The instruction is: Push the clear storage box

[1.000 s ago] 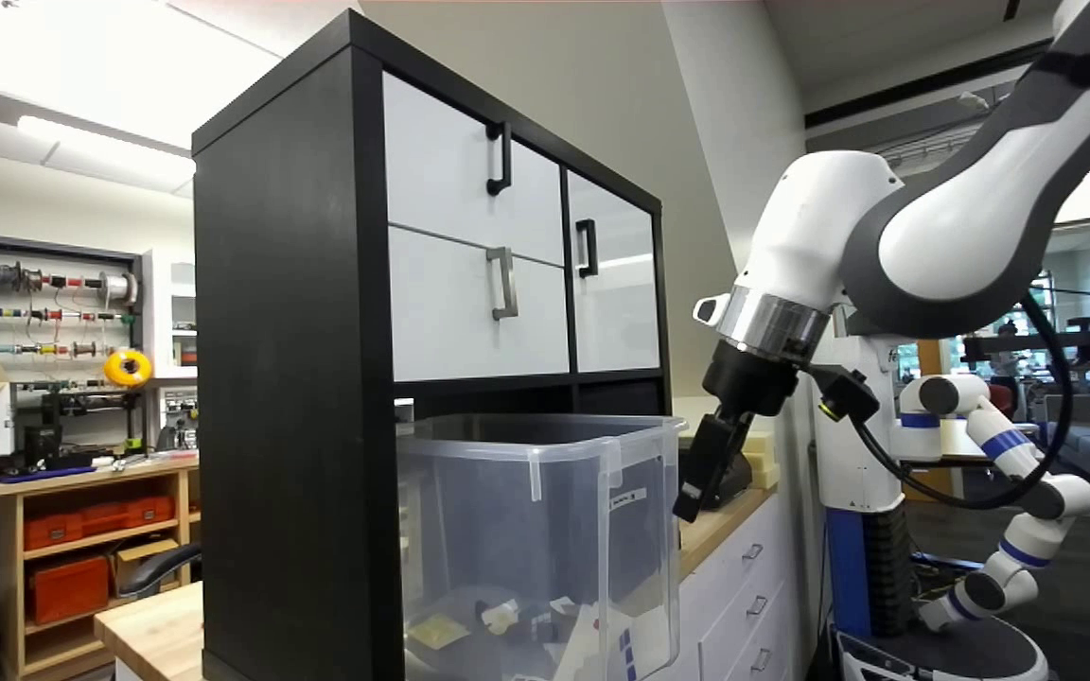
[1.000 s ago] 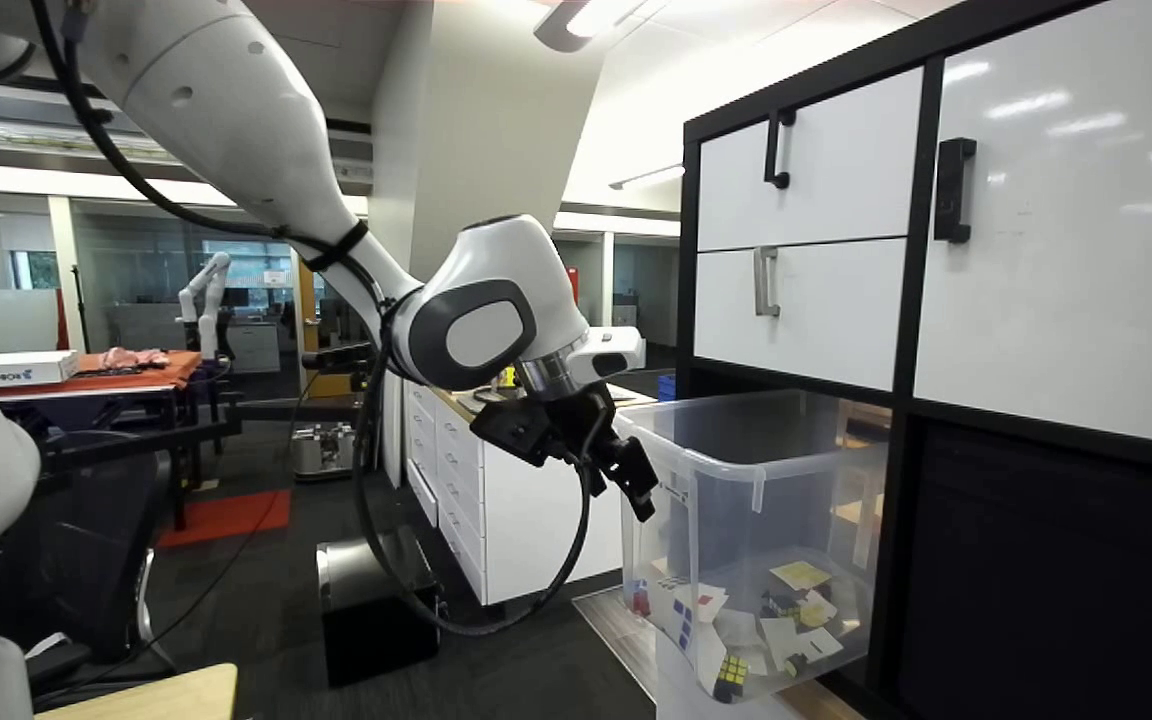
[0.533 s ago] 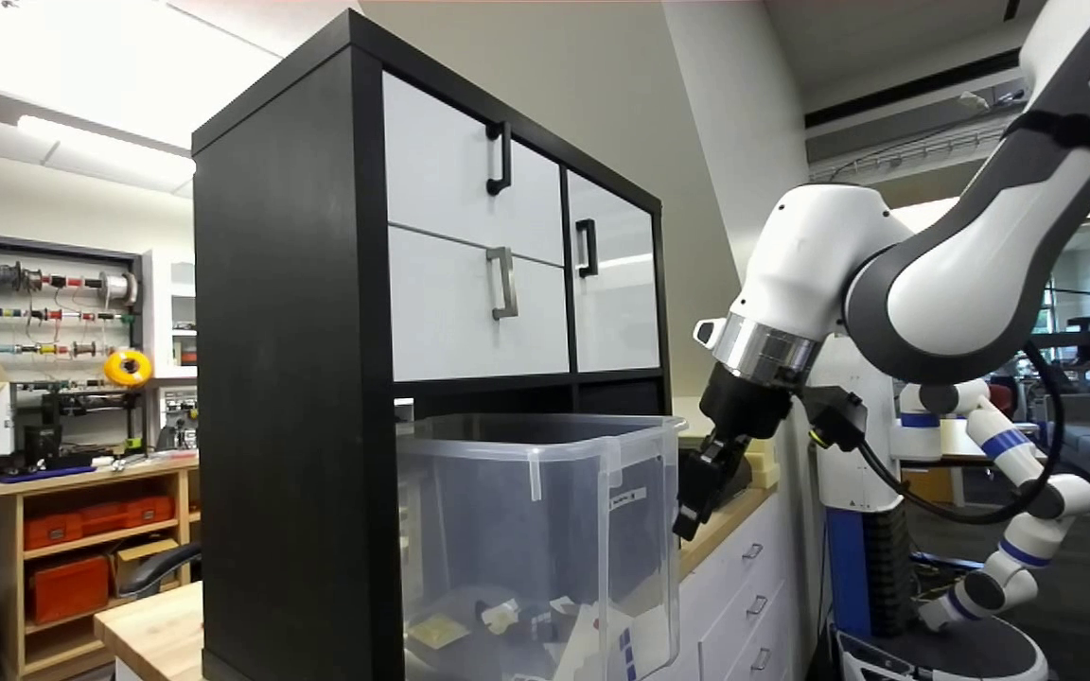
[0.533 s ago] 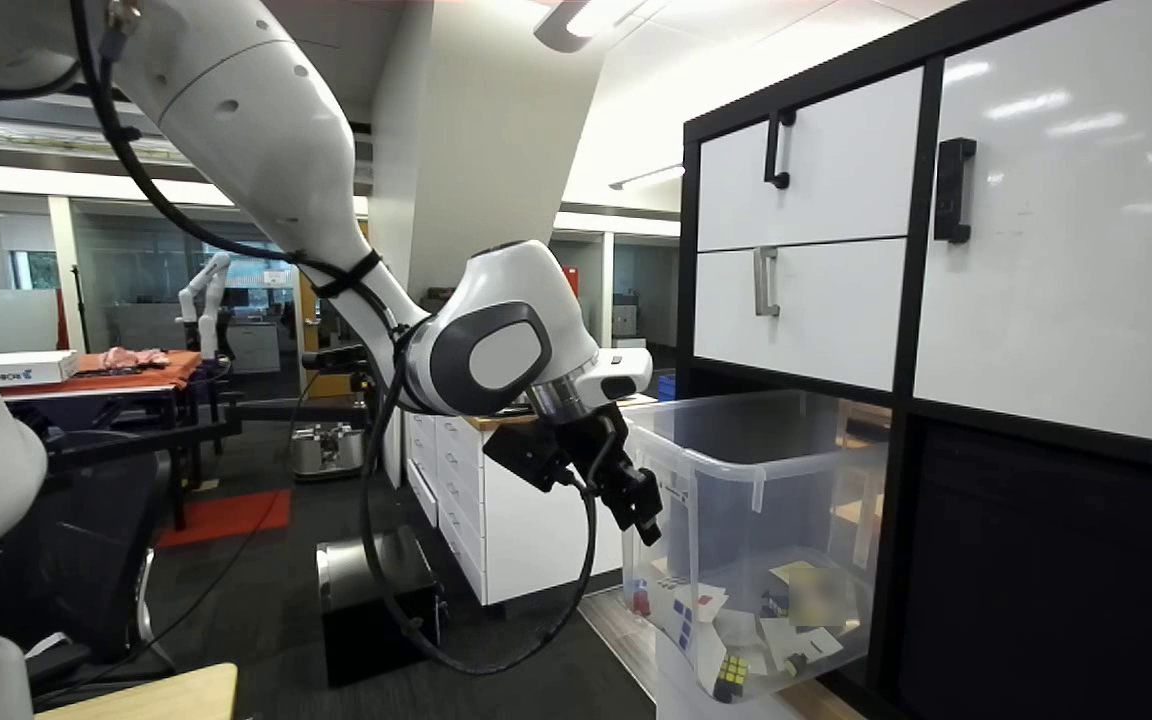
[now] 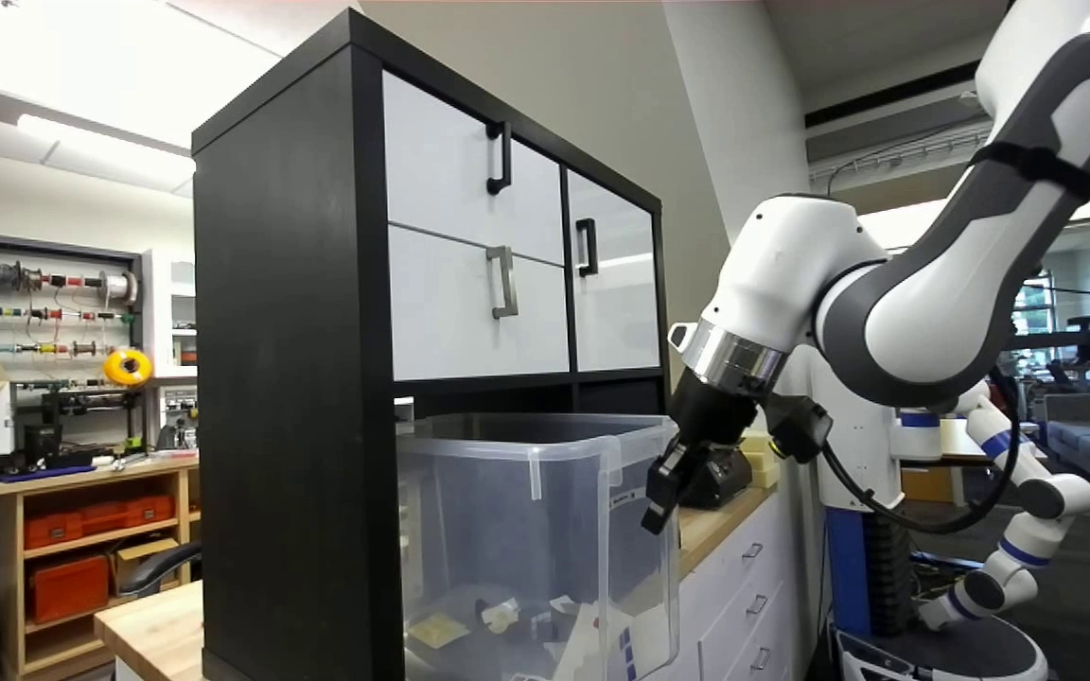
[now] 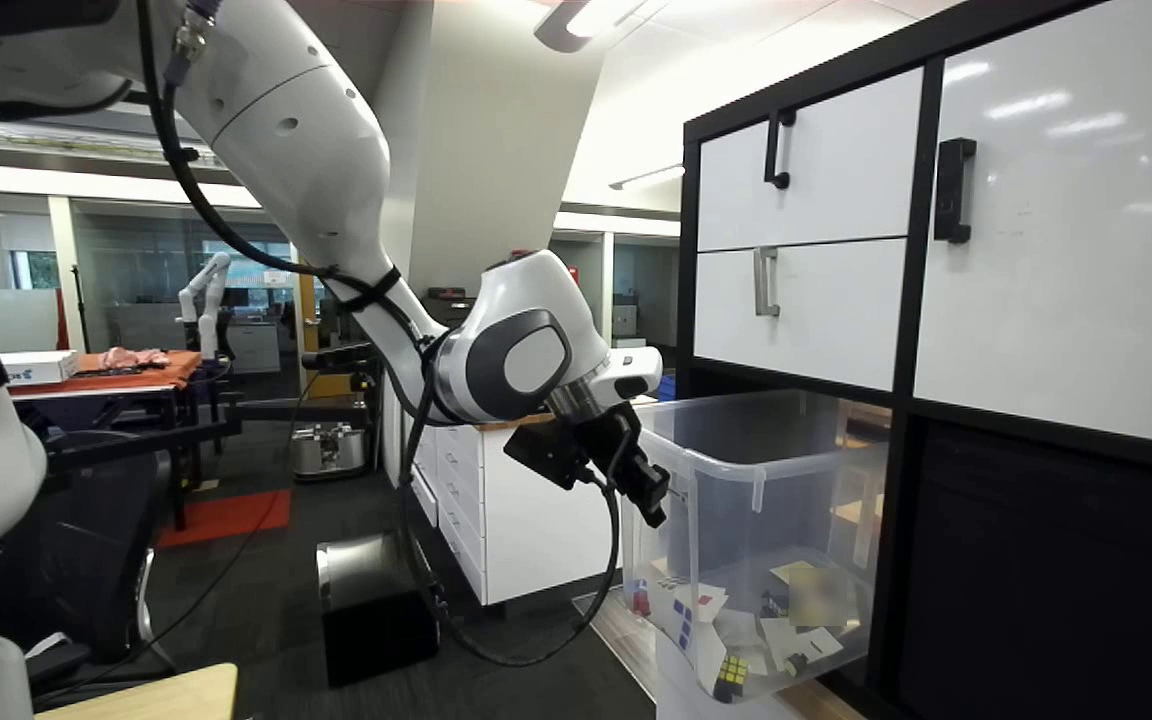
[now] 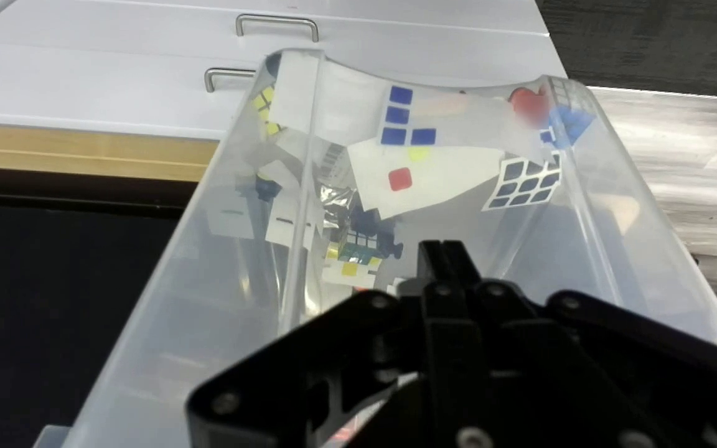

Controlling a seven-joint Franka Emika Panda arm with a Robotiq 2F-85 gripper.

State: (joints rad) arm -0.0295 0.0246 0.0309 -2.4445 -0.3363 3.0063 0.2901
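The clear storage box is a frosted see-through bin that juts out of the cabinet's lower opening. Through its walls I see paper scraps, cube stickers and small items at the bottom, also in an exterior view of the box. My gripper points downward at the box's outward-facing end, below the rim. In an exterior view the gripper overlaps the near wall; whether it touches cannot be told. From the wrist, the gripper has its two fingertips together with nothing between them, the box wall right behind.
The black-framed cabinet surrounds the box, with white drawers and handles above it. A white drawer unit with a wooden top stands beside the box. A loose black cable hangs below the wrist.
My gripper has come down slightly and moved in toward the end of the box, and its fingers have closed together. The box shows no visible shift.
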